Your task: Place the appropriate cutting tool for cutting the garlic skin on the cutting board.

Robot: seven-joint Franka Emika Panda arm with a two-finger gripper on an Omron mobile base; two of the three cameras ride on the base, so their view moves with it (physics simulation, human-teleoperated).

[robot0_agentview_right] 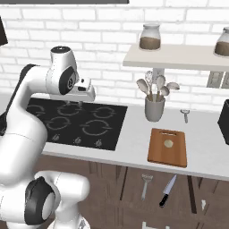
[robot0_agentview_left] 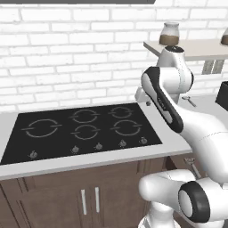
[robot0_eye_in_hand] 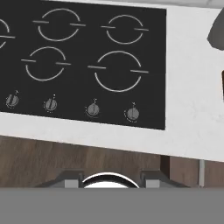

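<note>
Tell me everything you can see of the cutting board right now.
The cutting board is a flat, rectangular, orange-brown board that looks wooden, with a slot handle at the short end nearer the wall. It lies flat on the white counter, right of the stovetop and just in front of the grey utensil holder. The small pale garlic sits on it near the middle. Nothing else touches it; the knife shows lower down, in front of the cabinets, not on the board.

We count one orange-brown wooden cutting board (robot0_agentview_right: 167, 147), one pale round garlic bulb (robot0_agentview_right: 168, 143), one dark-handled knife (robot0_agentview_right: 167, 191), two glass jars (robot0_agentview_right: 150, 37), one grey utensil cup (robot0_agentview_right: 154, 108), five stove burners (robot0_eye_in_hand: 118, 71).
</note>
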